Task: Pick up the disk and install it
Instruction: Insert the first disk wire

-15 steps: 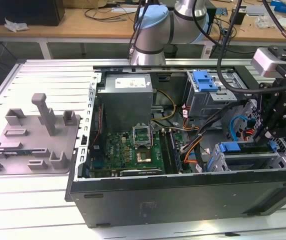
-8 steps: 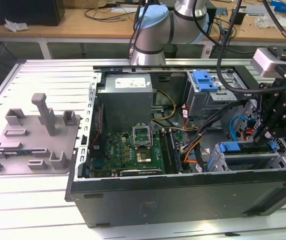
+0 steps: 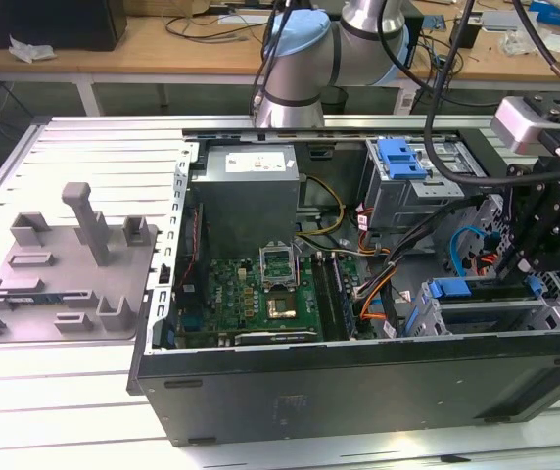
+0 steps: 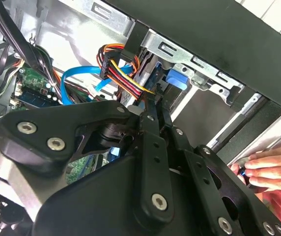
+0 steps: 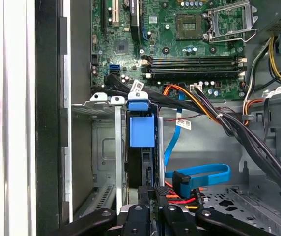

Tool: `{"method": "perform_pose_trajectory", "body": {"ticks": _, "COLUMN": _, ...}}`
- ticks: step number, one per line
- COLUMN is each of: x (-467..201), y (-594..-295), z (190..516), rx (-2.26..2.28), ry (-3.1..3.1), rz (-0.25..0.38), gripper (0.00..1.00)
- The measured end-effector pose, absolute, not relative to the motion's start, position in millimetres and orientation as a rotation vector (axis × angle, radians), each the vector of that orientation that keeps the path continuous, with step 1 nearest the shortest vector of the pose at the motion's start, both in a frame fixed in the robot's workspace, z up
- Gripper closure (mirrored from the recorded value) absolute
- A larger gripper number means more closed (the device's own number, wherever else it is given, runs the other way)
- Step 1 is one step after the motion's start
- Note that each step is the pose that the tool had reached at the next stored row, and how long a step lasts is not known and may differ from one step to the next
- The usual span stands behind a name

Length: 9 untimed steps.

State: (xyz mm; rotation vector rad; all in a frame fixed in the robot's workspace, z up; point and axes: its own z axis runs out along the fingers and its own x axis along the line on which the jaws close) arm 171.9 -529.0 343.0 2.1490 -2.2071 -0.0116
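The disk (image 5: 141, 132) stands edge-on in a slot of the metal drive cage (image 5: 103, 105), with its blue carrier tab at the far end. The blue tab of the disk (image 4: 176, 78) also sits against the cage rail in the second wrist view. My gripper (image 5: 154, 189) has its black fingers pressed together on the disk's near edge. The fingers (image 4: 150, 128) reach up toward the tab, narrow and closed. In the exterior view my gripper (image 3: 517, 262) hangs over the drive cage (image 3: 495, 313) at the right end of the open computer case.
The motherboard (image 3: 260, 294), a grey power supply box (image 3: 249, 191) and bundled cables (image 5: 214, 115) crowd the case. A blue data cable (image 5: 199, 174) lies beside the cage. A second blue carrier (image 3: 402, 157) sits on the upper bay. A person's hand (image 4: 273, 167) rests by the case edge. A grey fixture plate (image 3: 65, 264) lies at the exterior view's left.
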Motion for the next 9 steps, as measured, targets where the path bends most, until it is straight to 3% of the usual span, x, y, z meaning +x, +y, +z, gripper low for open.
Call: {"method": "perform_pose_trajectory", "body": {"ticks": 9, "x": 171.9, "y": -529.2, "z": 336.9, "rx": 2.147, "ry": -2.209, "rz": -0.011, "gripper": 0.84}}
